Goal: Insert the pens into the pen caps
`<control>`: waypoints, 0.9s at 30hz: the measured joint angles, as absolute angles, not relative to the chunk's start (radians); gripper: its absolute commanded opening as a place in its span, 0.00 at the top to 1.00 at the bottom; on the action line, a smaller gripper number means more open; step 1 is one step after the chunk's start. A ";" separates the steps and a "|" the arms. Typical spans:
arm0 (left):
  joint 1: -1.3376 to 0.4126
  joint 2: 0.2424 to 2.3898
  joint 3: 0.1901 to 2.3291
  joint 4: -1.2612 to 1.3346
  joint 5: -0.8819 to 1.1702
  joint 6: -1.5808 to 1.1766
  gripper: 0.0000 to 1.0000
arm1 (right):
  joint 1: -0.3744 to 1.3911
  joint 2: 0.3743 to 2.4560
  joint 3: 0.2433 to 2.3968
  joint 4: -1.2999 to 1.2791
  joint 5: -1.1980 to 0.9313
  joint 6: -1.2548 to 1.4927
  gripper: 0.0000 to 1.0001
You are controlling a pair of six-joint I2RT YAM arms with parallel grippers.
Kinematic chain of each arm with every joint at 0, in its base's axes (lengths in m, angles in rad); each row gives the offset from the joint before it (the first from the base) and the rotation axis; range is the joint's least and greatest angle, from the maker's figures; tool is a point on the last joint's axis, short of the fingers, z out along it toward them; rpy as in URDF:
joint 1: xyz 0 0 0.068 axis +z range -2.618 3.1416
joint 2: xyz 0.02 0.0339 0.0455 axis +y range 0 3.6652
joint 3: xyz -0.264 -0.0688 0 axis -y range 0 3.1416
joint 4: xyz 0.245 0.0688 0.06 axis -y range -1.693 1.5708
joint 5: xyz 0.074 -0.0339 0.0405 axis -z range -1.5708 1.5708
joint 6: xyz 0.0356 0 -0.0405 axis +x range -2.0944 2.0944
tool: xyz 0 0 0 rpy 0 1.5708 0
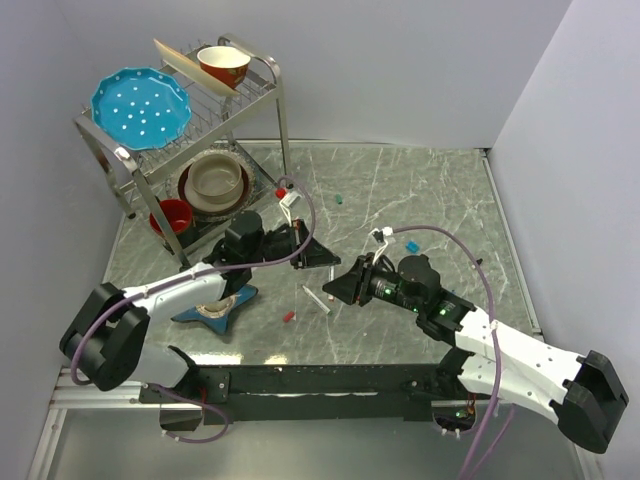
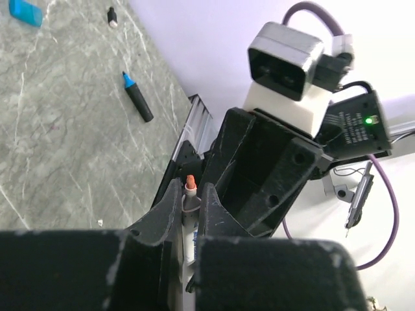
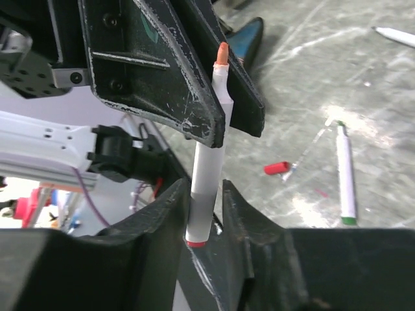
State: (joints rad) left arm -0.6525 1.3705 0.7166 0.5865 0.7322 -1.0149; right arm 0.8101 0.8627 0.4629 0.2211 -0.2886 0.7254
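My left gripper (image 2: 189, 194) is shut on a white pen (image 2: 190, 183) with an orange-red tip, held in the air over the table's middle (image 1: 322, 258). In the right wrist view the same pen (image 3: 209, 162) hangs from the left fingers (image 3: 175, 84). Its red-ringed tail sits between the jaws of my right gripper (image 3: 206, 191), touching one finger with a gap at the other, so that gripper is open. A red cap (image 3: 277, 168) lies on the table below. A green-ended white pen (image 3: 345, 175) lies beside it. A dark blue-tipped pen (image 2: 137, 97), a blue cap (image 2: 26, 11) and a black cap (image 2: 111, 15) lie farther off.
A metal dish rack (image 1: 270, 100) with a blue plate (image 1: 140, 105) and bowls stands at the back left. A dark blue star-shaped dish (image 1: 215, 310) lies by the left arm. A green cap (image 1: 340, 199) lies toward the back. Another white pen (image 3: 395, 35) lies farther off.
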 measured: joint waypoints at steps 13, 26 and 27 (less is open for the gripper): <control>-0.658 1.268 0.696 0.545 0.636 -0.998 0.21 | 0.809 0.828 0.436 0.301 -0.316 0.786 1.00; -0.656 1.021 0.820 -0.174 0.024 -1.284 0.30 | 0.809 0.691 0.462 0.088 -0.164 0.707 1.00; -0.656 1.002 0.820 -0.233 -0.015 -1.340 0.30 | 0.809 0.680 0.464 0.074 -0.152 0.702 1.00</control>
State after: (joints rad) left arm -0.6563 1.0016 0.8196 -0.2325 -0.0147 -1.3403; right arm 0.8093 0.6796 0.4644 0.0742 -0.1520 0.7017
